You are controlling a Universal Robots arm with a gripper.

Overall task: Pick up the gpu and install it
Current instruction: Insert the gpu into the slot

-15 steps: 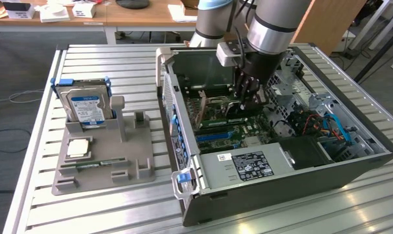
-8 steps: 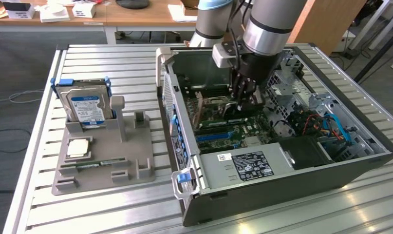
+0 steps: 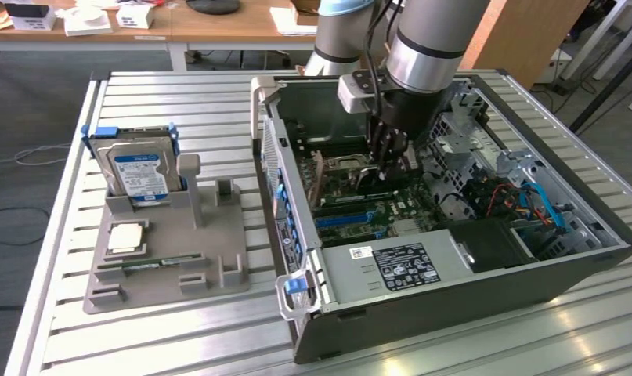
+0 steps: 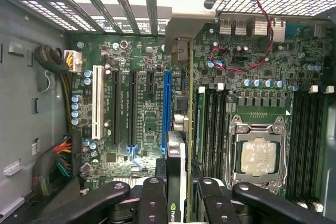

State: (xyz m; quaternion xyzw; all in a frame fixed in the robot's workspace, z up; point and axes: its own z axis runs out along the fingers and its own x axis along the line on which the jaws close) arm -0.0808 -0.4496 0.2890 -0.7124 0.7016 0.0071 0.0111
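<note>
Gpu (image 4: 179, 157) stands on edge, clamped in the end effector (image 4: 181, 195). Long axis parallels the blue slot (image 4: 166, 109), tan bracket toward the case's (image 3: 452, 301) vented rear wall. Thin dark board.

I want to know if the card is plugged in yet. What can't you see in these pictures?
- Wrist view: the gpu shows edge-on in the gripper; its own body hides whether its connector is in a slot.
- Exterior view: inside the computer case, the gripper's dark body covers where the gpu meets the motherboard.
- Exterior view: the hard drive label print is too small to read.
</note>
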